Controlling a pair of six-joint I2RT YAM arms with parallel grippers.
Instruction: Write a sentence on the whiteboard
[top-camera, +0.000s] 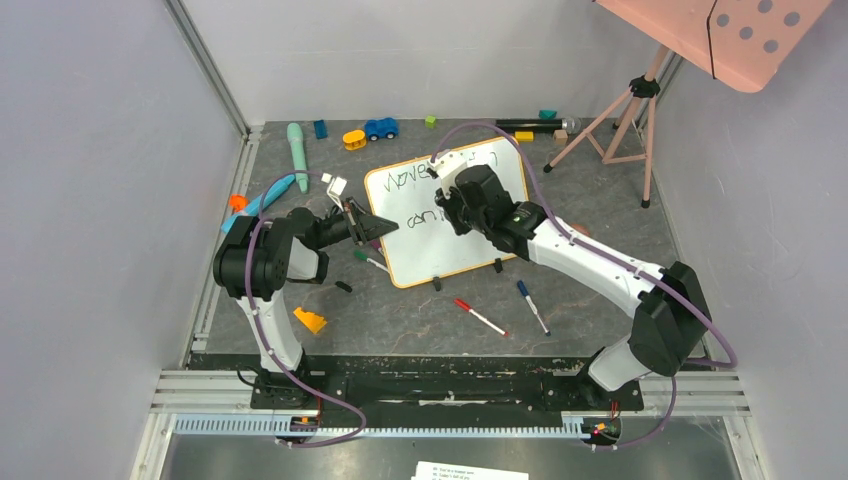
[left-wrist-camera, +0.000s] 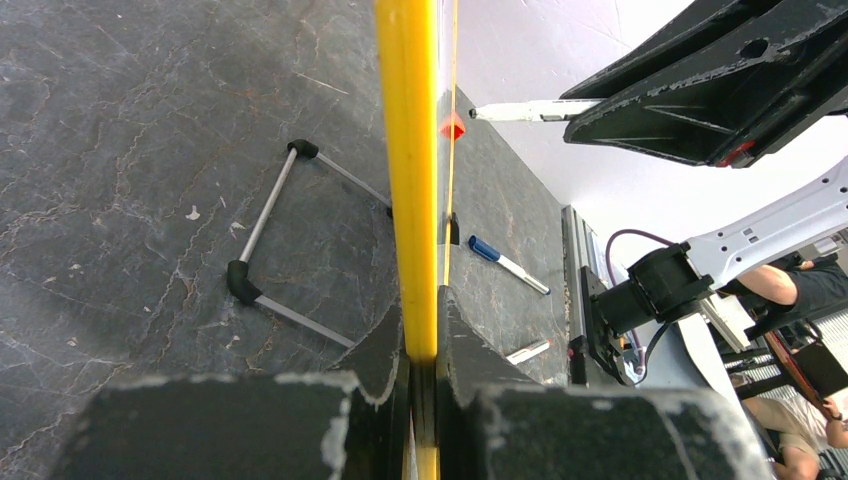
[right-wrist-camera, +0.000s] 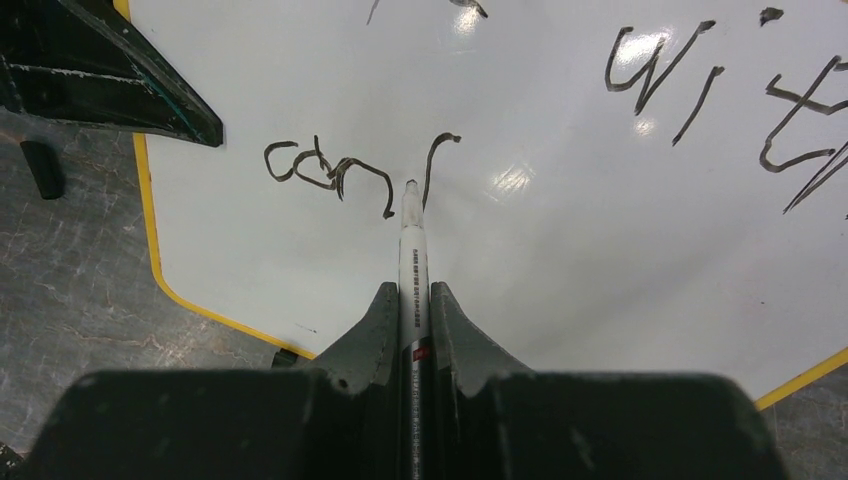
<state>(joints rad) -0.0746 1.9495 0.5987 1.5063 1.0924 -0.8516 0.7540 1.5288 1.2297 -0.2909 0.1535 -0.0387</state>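
Marker (right-wrist-camera: 411, 225) tip hovers just off the whiteboard (right-wrist-camera: 580, 280), lying mid-worktop (top-camera: 420, 320), just right of the unfinished second row of the sentence (right-wrist-camera: 325, 170). We see our right gripper (right-wrist-camera: 412, 292) clamped on it, barrel pointing away; blank board lies rightward. Left gripper (left-wrist-camera: 422, 312) pinches the board's edge.

Grips the left edge of the whiteboard (top-camera: 430, 258) with the left gripper (top-camera: 386, 226), tips closed. Holds the right gripper (top-camera: 447, 212) low over the board's middle, at the right end of the sentence (top-camera: 405, 178), two wobbly dark rows. Nearer than the board: a red-capped marker (top-camera: 480, 317) and a blue-capped marker (top-camera: 533, 307), apart. Further left, an orange block (top-camera: 310, 320). Beyond the board, a blue toy car (top-camera: 380, 128).
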